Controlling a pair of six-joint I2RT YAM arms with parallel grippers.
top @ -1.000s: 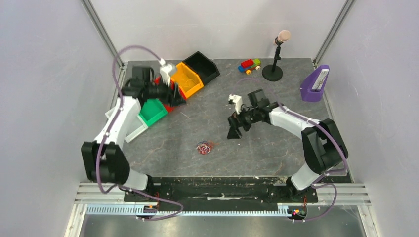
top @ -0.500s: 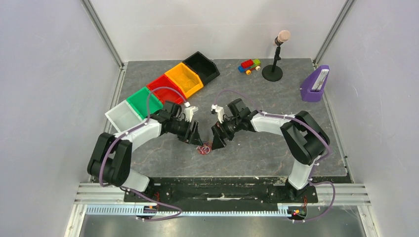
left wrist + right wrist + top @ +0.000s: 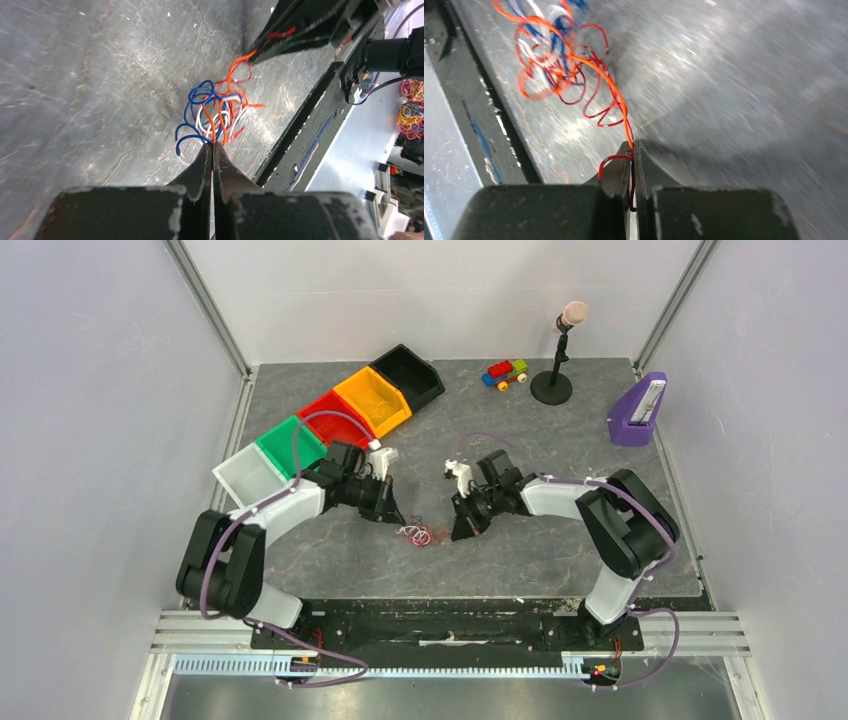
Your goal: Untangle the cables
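Note:
The cables (image 3: 415, 534) are a small tangle of thin red, orange, blue and white wires on the grey table, between the two grippers. My left gripper (image 3: 396, 519) is at the tangle's left side. In the left wrist view it (image 3: 212, 145) is shut on an orange strand leading into the cables (image 3: 217, 112). My right gripper (image 3: 460, 534) is to the right of the tangle. In the right wrist view it (image 3: 632, 145) is shut on red and orange strands that stretch up-left to the cables (image 3: 549, 55).
A row of bins stands at the back left: white (image 3: 245, 473), green (image 3: 290, 445), red (image 3: 335, 412), yellow (image 3: 375, 398), black (image 3: 410, 373). A toy car (image 3: 505, 373), a microphone stand (image 3: 555, 380) and a purple holder (image 3: 637, 410) are at the back right.
Both arms came in to the tangle from the back. Both grippers closed on strands, and the right one has pulled away to the right, stretching the tangle out.

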